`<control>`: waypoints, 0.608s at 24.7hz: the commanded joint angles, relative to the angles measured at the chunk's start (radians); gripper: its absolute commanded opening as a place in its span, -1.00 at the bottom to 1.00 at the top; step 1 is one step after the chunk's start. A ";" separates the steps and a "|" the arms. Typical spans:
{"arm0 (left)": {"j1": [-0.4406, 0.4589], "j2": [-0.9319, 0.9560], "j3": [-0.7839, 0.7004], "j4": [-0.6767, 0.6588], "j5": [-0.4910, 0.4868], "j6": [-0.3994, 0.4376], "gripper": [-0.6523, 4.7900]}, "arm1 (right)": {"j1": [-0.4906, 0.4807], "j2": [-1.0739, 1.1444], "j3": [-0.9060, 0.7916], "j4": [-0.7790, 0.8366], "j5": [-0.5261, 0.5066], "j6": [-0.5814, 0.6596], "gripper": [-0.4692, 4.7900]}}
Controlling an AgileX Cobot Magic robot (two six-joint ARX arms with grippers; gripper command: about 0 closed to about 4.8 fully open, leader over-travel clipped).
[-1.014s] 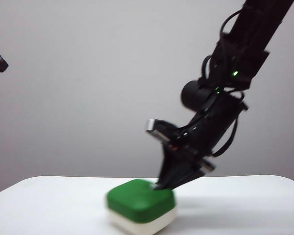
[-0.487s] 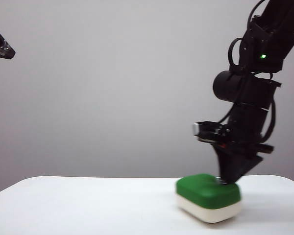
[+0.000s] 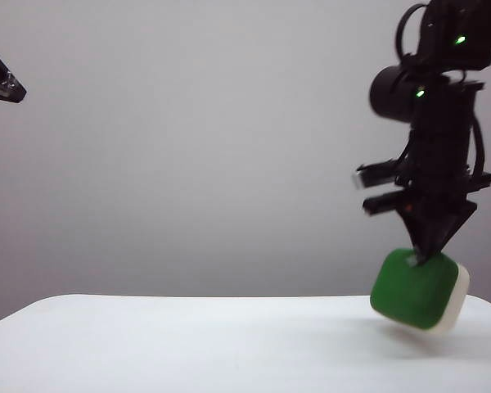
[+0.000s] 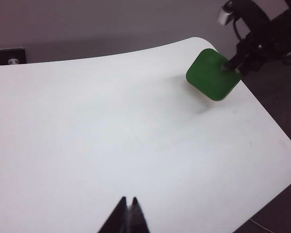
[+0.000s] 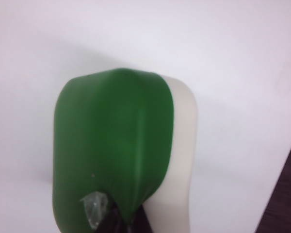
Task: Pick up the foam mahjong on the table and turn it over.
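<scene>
The foam mahjong hangs tilted just above the right end of the white table, green side facing the exterior camera and cream side turned away to the right. My right gripper points down and is shut on the block's upper edge. In the right wrist view the foam mahjong fills about a third of the frame, with the right gripper pinching its green half. The left wrist view shows the foam mahjong at the far corner of the table. My left gripper is shut and empty, high over the table's near side.
A dark tip of the left arm shows at the exterior view's upper left edge. A small dark box sits on the wall behind the table. Dark floor lies beyond the table's rounded right edge.
The right gripper has carried the foam mahjong from the table's middle to the right, lifted it off the surface and tipped it from flat to nearly on edge. The left arm barely moved.
</scene>
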 commanded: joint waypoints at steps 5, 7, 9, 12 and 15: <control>0.000 0.016 0.006 0.014 -0.003 -0.003 -0.78 | 0.096 0.099 0.000 0.026 0.192 -0.043 -0.84; 0.000 0.018 0.006 0.013 -0.003 -0.003 -0.78 | 0.140 0.100 0.000 0.038 0.191 -0.042 -0.84; 0.000 0.018 0.006 0.014 -0.002 -0.003 -0.78 | 0.182 0.098 0.000 0.050 0.190 -0.042 -0.84; 0.000 0.018 0.006 0.015 -0.003 0.005 -0.78 | 0.268 0.098 0.000 0.073 0.144 -0.042 -0.83; 0.000 0.018 0.006 0.013 0.000 0.004 -0.78 | 0.336 0.096 0.003 0.126 0.041 -0.008 0.13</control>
